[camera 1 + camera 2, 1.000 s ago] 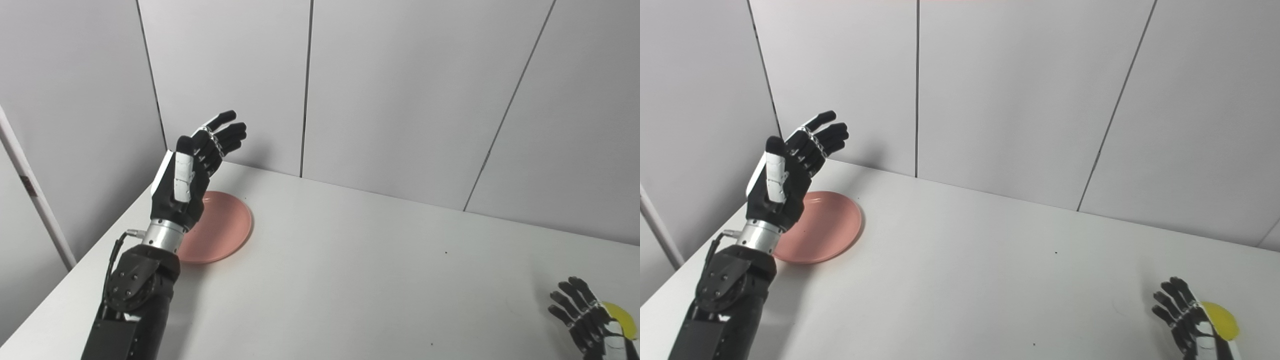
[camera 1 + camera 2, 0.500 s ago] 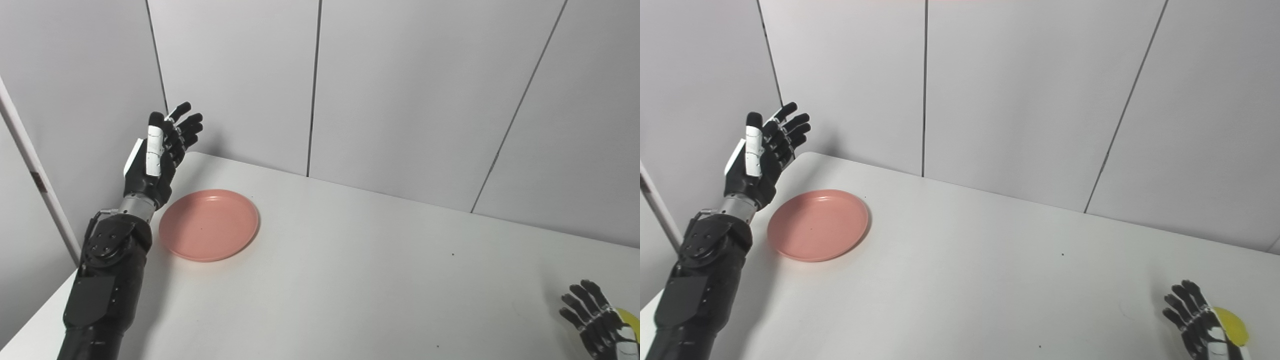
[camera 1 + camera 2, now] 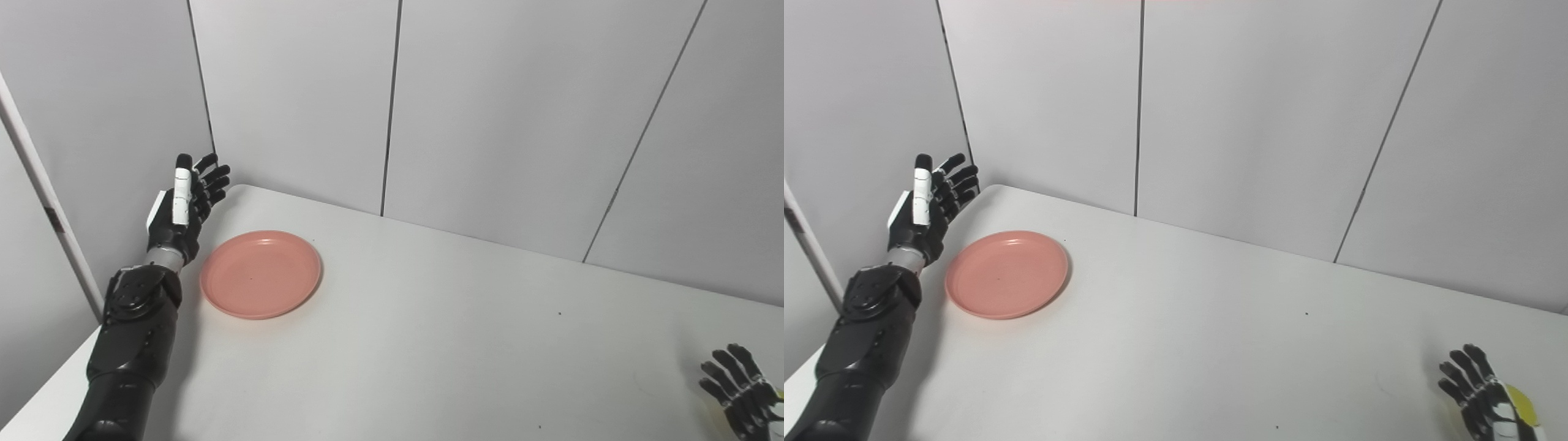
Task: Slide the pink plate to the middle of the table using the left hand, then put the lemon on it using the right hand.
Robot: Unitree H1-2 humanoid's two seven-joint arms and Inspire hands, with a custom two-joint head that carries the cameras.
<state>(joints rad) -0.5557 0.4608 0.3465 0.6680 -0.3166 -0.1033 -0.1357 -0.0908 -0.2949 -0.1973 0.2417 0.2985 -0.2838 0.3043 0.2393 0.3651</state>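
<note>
The pink plate (image 3: 261, 274) lies flat on the white table (image 3: 429, 343), near its far left corner. My left hand (image 3: 182, 205) is open, fingers spread and pointing up. It stands just left of the plate, apart from its rim, palm facing the plate. My right hand (image 3: 1485, 398) is open at the bottom right corner of the view, partly cut off. The yellow lemon (image 3: 1522, 405) lies just right of it, mostly hidden behind the hand. In the left eye view only a sliver of the lemon shows beside the right hand (image 3: 741, 392).
Grey wall panels (image 3: 490, 110) stand right behind the table's far edge. A white post (image 3: 49, 202) rises left of the table. The table's left edge runs just under my left forearm (image 3: 131, 337).
My left hand has moved left off the plate and lowered beside its left rim, so the whole plate now shows. The camera has shifted a little. The right hand has kept by the lemon.
</note>
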